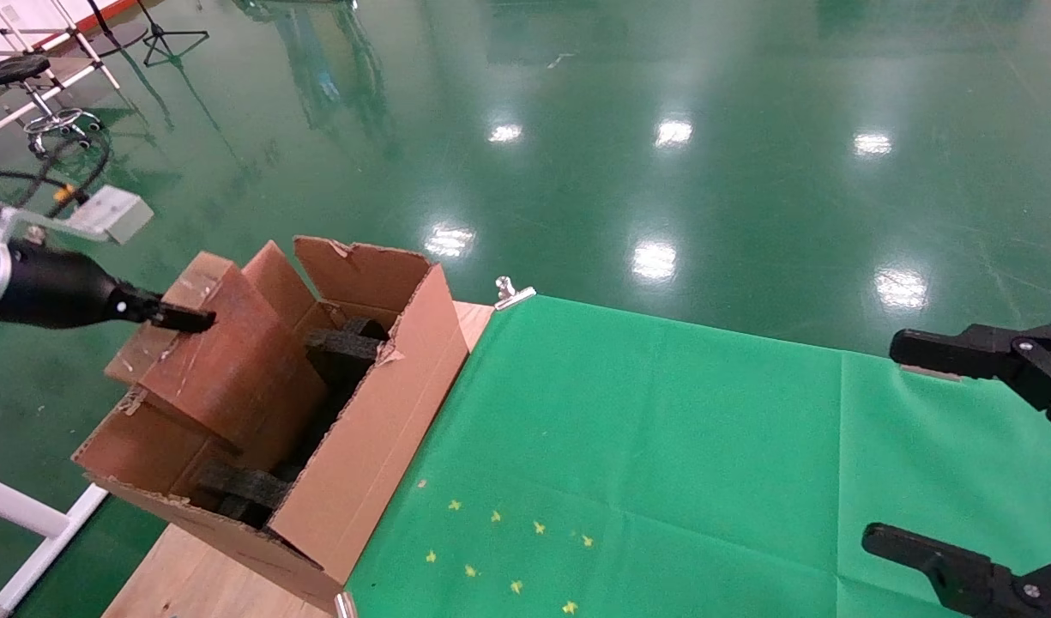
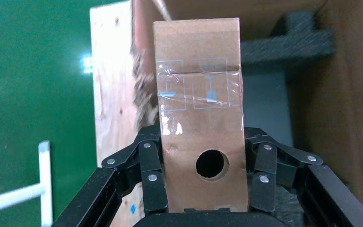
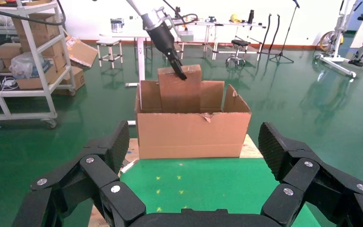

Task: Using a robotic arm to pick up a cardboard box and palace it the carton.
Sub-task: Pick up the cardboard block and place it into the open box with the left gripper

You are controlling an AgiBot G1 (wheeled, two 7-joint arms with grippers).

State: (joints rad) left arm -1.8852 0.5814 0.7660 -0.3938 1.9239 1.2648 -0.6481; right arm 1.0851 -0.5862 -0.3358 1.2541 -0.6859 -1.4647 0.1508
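Note:
The cardboard box [image 1: 225,360], small, brown and taped, stands tilted with its lower end inside the carton [image 1: 379,412] and its upper end above the rim. My left gripper [image 1: 182,319], on the white arm, is shut on that upper end. In the left wrist view the fingers [image 2: 152,165] clamp both sides of the box [image 2: 198,94] beside its round hole [image 2: 211,164]. Dark foam blocks [image 1: 345,343] lie inside the carton. My right gripper [image 1: 885,442] hangs open and empty at the far right. The right wrist view shows the carton [image 3: 191,132], the box [image 3: 179,90] and my right gripper [image 3: 194,144].
The carton sits on a wooden table [image 1: 190,584] at the left edge of a green cloth [image 1: 662,446] with small yellow marks [image 1: 499,549]. A metal clip [image 1: 512,292] holds the cloth's far corner. A white frame [image 1: 27,515] stands left of the table.

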